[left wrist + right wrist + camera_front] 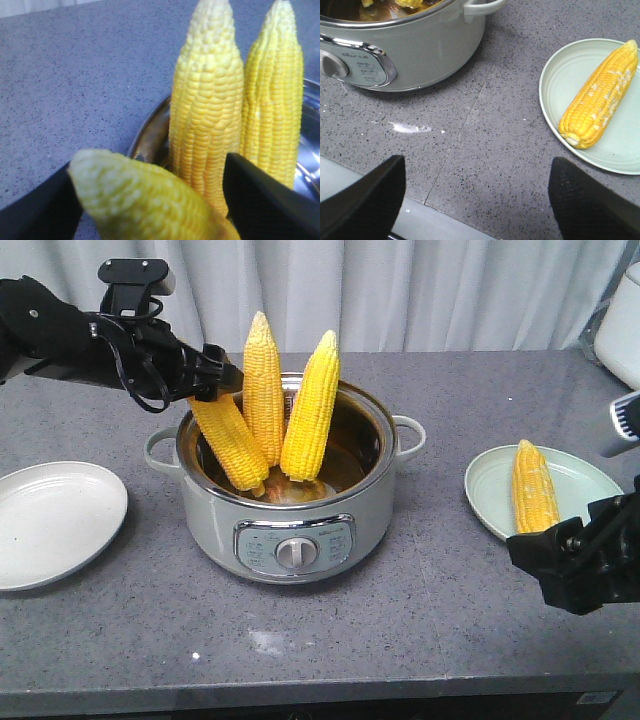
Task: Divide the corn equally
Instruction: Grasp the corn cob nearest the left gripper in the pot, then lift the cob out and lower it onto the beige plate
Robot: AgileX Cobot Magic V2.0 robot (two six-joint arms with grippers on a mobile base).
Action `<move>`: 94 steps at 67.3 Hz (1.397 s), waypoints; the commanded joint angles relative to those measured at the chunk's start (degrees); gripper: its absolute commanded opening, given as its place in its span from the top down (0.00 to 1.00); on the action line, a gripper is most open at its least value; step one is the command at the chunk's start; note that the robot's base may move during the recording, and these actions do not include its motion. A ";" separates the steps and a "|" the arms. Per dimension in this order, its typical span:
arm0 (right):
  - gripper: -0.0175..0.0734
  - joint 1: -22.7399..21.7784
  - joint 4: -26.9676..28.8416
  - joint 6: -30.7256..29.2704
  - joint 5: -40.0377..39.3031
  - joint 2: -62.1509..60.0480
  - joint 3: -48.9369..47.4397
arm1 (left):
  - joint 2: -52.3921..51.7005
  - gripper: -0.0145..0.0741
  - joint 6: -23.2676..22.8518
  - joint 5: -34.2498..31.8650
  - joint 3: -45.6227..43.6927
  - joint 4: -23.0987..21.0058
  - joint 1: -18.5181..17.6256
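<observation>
At the middle of the counter (400, 640) stands a pale green electric pot (370, 520), its control dial facing the front edge. Three cobs of corn stand in it, stalk ends down and pale tips up. The leaning cob (228, 440) tilts toward the counter's left edge and crosses the pot rim. The middle cob (263, 380) is nearly upright. The right-hand cob (310, 405) tilts slightly toward the right edge, and its lower part touches the middle cob.

The left gripper (215, 375) reaches in from the left edge at the height of the leaning cob's upper end. In the left wrist view that cob's pale tip lies between the two black fingers (260, 200), which press against it on either side, so the claw is closed on the cob.

Toward the right edge lies a light green plate (590, 480). It carries a fourth cob (535, 490) lying flat, tip toward the back edge. The right gripper (575, 565) hangs over the front edge near the front right corner, just in front of this plate. Its jaws are spread wide and hold nothing.

By the left edge lies a white plate (50, 520), well apart from the pot. A small white smear (410, 127) marks the counter in front of the pot.
</observation>
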 commanded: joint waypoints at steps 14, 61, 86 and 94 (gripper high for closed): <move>0.20 0.06 -0.16 -0.34 -3.17 -0.48 -1.42 | -2.70 0.56 5.80 -0.34 -1.94 -11.75 0.14; 0.20 0.06 -0.16 -0.34 -3.17 -0.48 -1.42 | -10.18 0.63 7.97 2.10 -8.75 -12.82 0.14; 0.20 0.06 -0.16 -0.34 -3.17 -0.48 -1.42 | -18.71 0.62 1.19 15.26 -15.12 5.73 0.14; 0.20 0.06 -0.16 -0.34 -3.17 -0.48 -1.42 | -20.91 0.62 -6.32 17.88 -15.14 17.57 0.14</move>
